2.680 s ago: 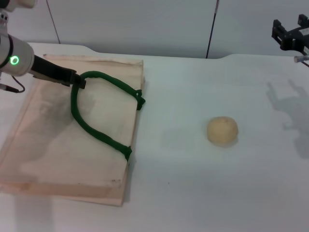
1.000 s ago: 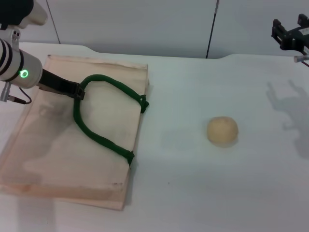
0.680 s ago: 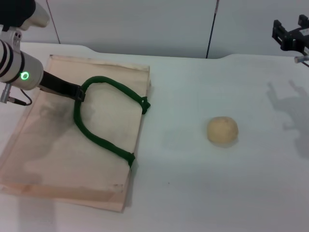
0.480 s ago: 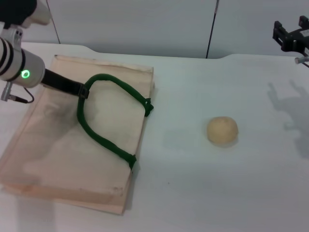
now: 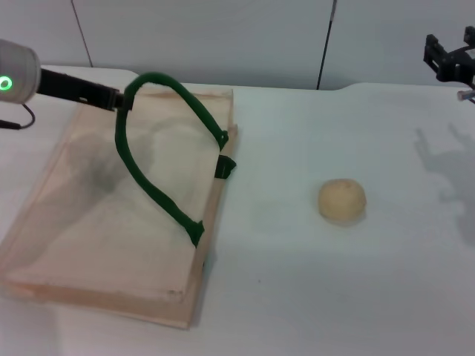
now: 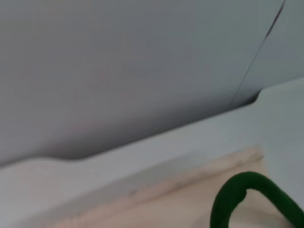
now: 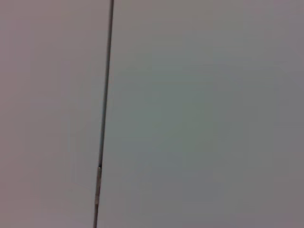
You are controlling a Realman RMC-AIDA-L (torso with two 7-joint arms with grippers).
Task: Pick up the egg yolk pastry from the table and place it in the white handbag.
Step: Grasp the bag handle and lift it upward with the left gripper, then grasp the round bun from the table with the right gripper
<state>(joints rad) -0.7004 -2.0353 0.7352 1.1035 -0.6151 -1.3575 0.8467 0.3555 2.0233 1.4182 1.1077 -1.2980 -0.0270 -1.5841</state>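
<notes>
With my left gripper (image 5: 122, 99) I am pinching the green handle (image 5: 152, 178), lifting the white handbag (image 5: 96, 245) open. The egg yolk pastry (image 5: 342, 201) is sitting unpicked on the tabletop (image 5: 334, 282); my right gripper (image 5: 448, 59) is hovering far off, jaws part open.

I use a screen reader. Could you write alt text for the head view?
The left gripper lifts a green handle of the white handbag lying on the table; the egg yolk pastry sits apart, the right gripper parked.

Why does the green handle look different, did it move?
Yes. The left gripper lifted the green handle toward the table's far edge, opening the white handbag.
</notes>
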